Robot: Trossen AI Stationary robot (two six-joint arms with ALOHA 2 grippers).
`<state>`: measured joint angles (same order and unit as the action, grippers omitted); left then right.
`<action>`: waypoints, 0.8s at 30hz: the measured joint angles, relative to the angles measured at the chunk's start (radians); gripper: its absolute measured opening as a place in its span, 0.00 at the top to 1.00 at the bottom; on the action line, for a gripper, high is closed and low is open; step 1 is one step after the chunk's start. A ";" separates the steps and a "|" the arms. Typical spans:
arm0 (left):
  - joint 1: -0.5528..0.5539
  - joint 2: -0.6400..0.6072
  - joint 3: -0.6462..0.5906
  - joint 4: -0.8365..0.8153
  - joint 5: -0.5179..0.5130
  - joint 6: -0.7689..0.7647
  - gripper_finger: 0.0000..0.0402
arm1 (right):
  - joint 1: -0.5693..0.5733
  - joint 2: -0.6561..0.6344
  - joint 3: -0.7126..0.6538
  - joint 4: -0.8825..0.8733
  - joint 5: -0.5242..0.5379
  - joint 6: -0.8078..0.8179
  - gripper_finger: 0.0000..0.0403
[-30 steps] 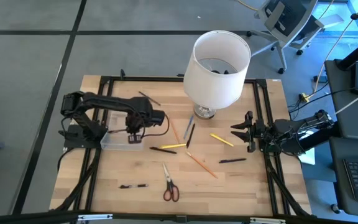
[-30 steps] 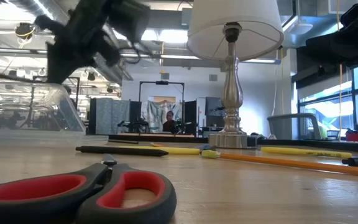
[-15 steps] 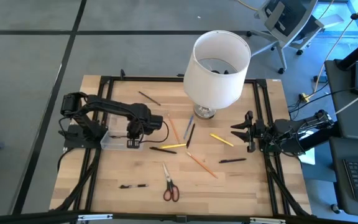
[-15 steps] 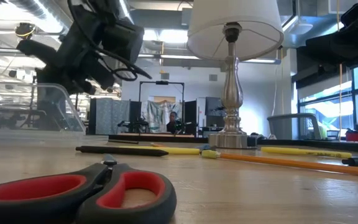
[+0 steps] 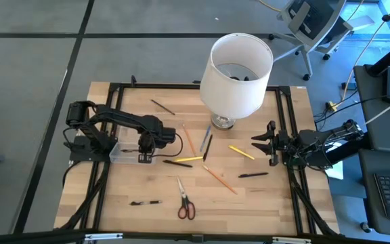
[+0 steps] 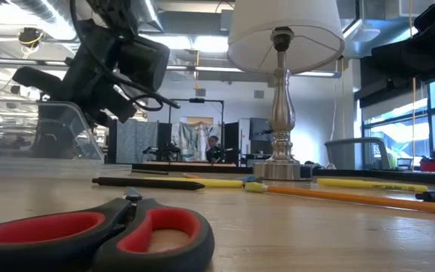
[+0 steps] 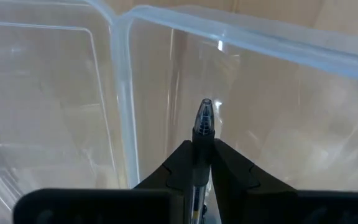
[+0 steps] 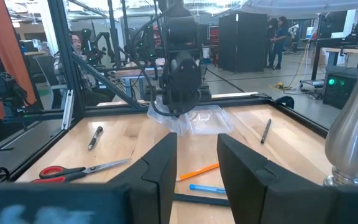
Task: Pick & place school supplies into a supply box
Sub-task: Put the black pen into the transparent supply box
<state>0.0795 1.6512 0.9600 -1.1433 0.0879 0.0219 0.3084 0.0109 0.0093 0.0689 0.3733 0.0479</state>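
The supply box (image 5: 122,153) is a clear shallow box at the table's left. My left gripper (image 7: 202,158) reaches down into it, shut on a pen (image 7: 203,118) with a clear tip. In the high view this gripper (image 5: 144,155) is at the box's right end. More school supplies lie flat on the wood: red-handled scissors (image 5: 185,205), a black pen (image 5: 145,202), and yellow (image 5: 189,159) and orange (image 5: 220,178) pencils. My right gripper (image 5: 266,142) waits open at the table's right edge. My left gripper pinches the pen between its two fingers (image 7: 176,165). The pen lies across the fingers, and its clear tip (image 7: 204,111) sticks out to one side. The fingers come steeply from above. Whether the tip touches the box, I cannot tell.
A white-shaded lamp (image 5: 239,74) stands at the far middle, with pens and pencils near its foot (image 5: 222,122). A black frame (image 5: 286,163) borders the table. Free wood lies at the near right.
My left gripper has gone down into the supply box with the pen and has tipped to point more steeply downward. The box and the loose supplies have stayed in place.
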 joint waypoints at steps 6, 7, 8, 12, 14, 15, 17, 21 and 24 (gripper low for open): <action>0.000 0.000 -0.003 0.021 0.000 -0.008 0.86 | 0.000 0.000 0.000 0.000 0.000 0.000 0.70; 0.000 0.000 -0.003 0.020 0.000 -0.008 0.86 | 0.000 0.000 0.000 0.000 0.000 0.000 0.70; 0.000 0.000 -0.003 0.020 0.000 -0.008 0.85 | 0.000 0.000 0.000 0.000 0.000 0.000 0.70; 0.000 0.000 -0.002 0.019 0.000 -0.021 0.84 | 0.000 0.000 0.000 0.000 0.000 0.000 0.70; 0.000 0.000 -0.002 0.014 0.000 -0.021 0.83 | 0.000 0.000 0.000 0.000 0.000 0.000 0.70; 0.000 0.000 -0.001 0.001 0.000 -0.026 0.83 | 0.000 0.000 0.000 0.000 0.000 0.000 0.70; 0.000 0.000 0.015 -0.067 -0.004 -0.035 0.82 | 0.000 0.000 0.000 0.000 0.000 0.000 0.70; 0.005 0.000 0.083 -0.236 -0.035 -0.081 0.82 | 0.000 0.000 0.000 0.000 0.000 -0.002 0.70; 0.010 -0.019 0.154 -0.328 -0.066 -0.125 0.82 | 0.000 0.000 0.000 0.000 0.000 -0.003 0.70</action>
<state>0.0891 1.6318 1.1141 -1.4714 0.0224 -0.1031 0.3083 0.0109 0.0093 0.0692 0.3737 0.0448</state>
